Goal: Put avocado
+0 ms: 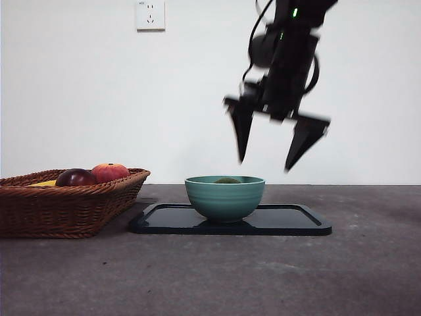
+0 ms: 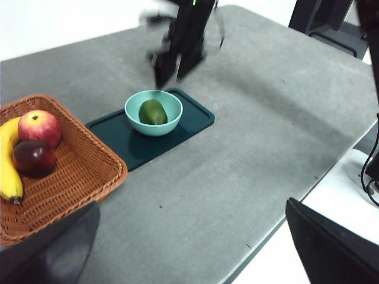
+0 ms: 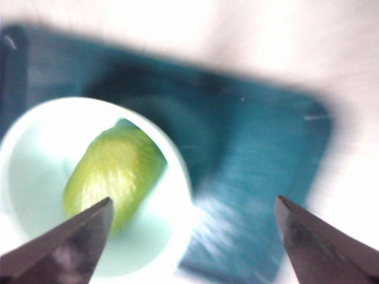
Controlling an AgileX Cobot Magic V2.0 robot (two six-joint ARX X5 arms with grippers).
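The avocado (image 2: 153,112) lies inside the teal bowl (image 1: 225,197), with only its top (image 1: 227,180) showing over the rim in the front view. It looks pale green in the blurred right wrist view (image 3: 115,174). My right gripper (image 1: 273,161) hangs open and empty above the bowl, a little to its right; the same gripper (image 2: 169,68) shows beyond the bowl in the left wrist view. The left gripper (image 2: 189,236) stays far back over the near table edge, jaws wide apart, nothing between them.
The bowl stands on a dark tray (image 1: 289,220) at mid-table. A wicker basket (image 1: 66,204) on the left holds a red apple (image 2: 39,126), a dark maroon fruit (image 2: 34,157) and a banana (image 2: 8,165). A wall rises behind.
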